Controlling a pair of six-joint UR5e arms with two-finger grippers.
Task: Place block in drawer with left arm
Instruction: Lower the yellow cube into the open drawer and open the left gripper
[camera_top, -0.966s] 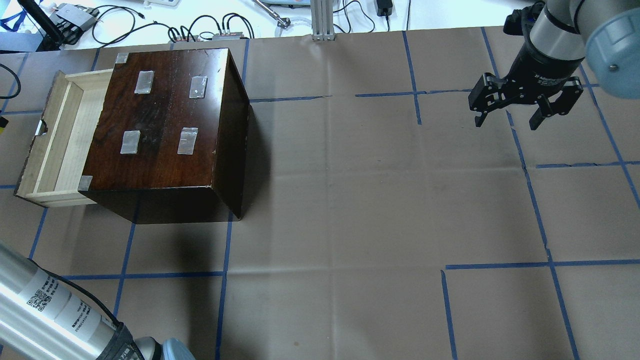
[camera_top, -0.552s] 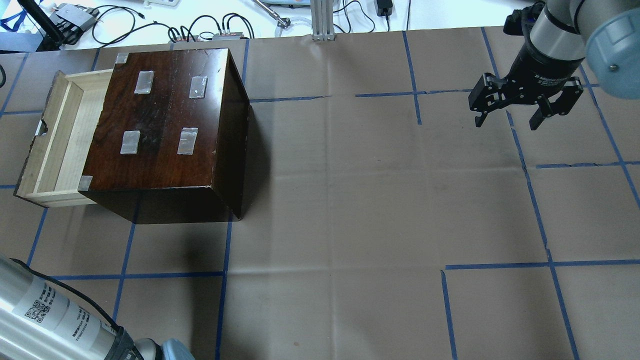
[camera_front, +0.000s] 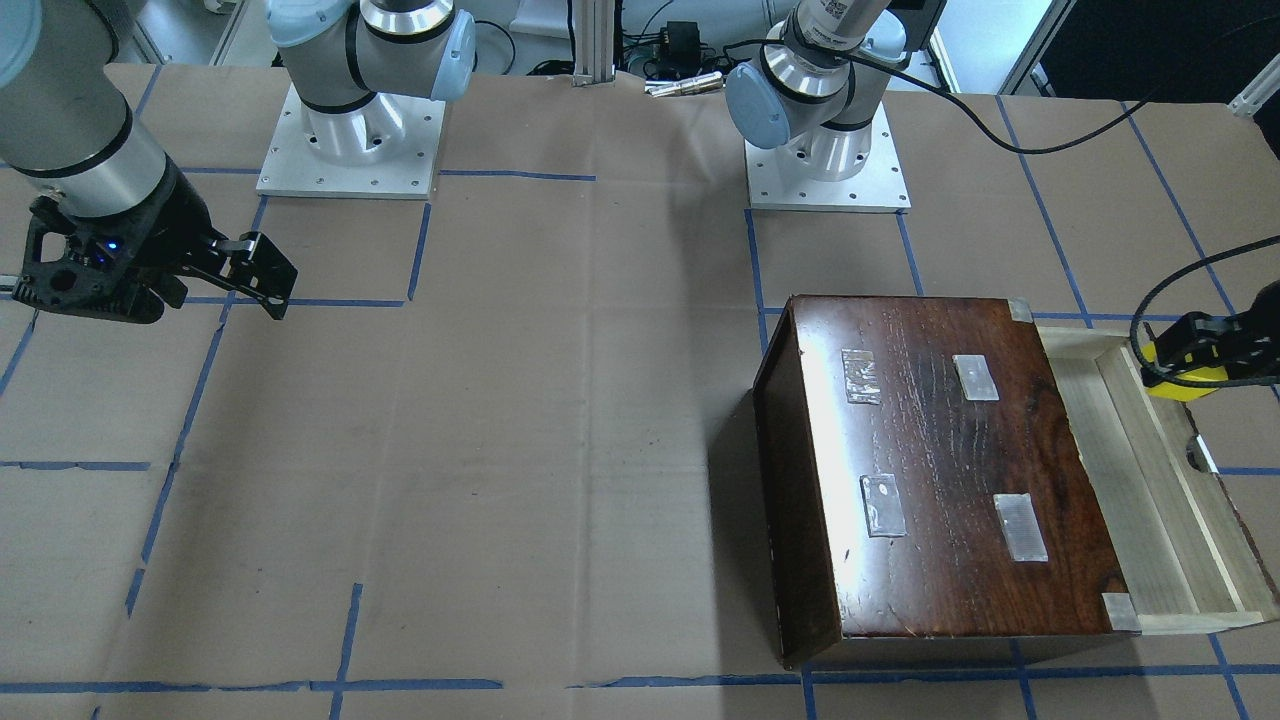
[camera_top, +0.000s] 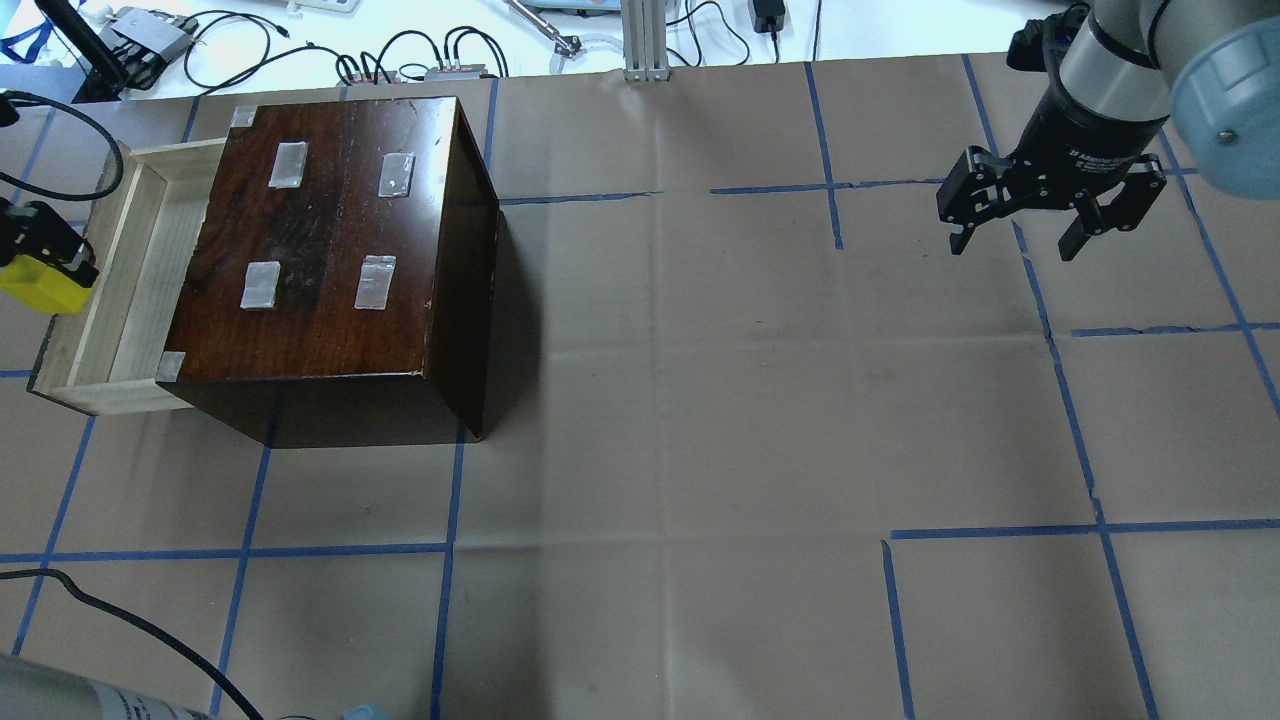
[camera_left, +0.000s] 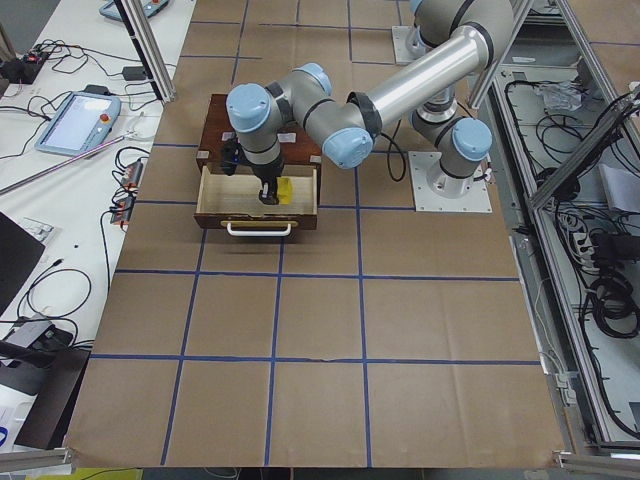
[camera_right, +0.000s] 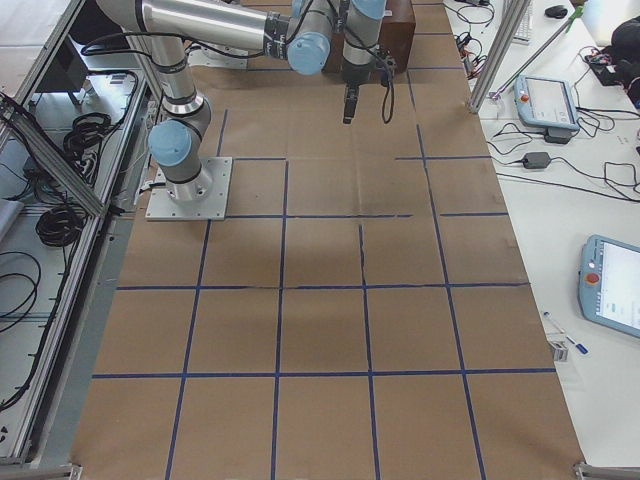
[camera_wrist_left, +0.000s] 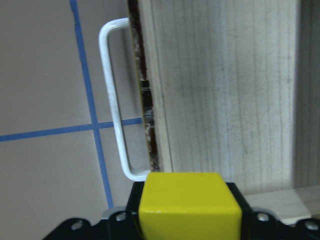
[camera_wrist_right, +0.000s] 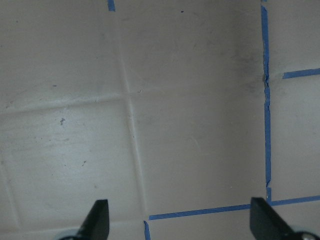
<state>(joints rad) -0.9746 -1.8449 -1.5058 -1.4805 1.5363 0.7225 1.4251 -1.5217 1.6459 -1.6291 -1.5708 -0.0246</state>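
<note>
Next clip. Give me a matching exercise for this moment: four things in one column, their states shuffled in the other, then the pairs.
Things:
1. block
2. drawer
3. right gripper
4. cabinet

States:
A. open, holding nothing
B. pulled out
C. silver tape patches on top
D. yellow, clamped in the left gripper

Pairs: 1-D, 2-B, 3-A, 4-C

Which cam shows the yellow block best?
Left wrist: the block fills the lower frame, clamped in the left hand. Overhead and front-facing show it small at the frame edge; exterior left, tiny. Exterior right and right wrist show none of it.
</note>
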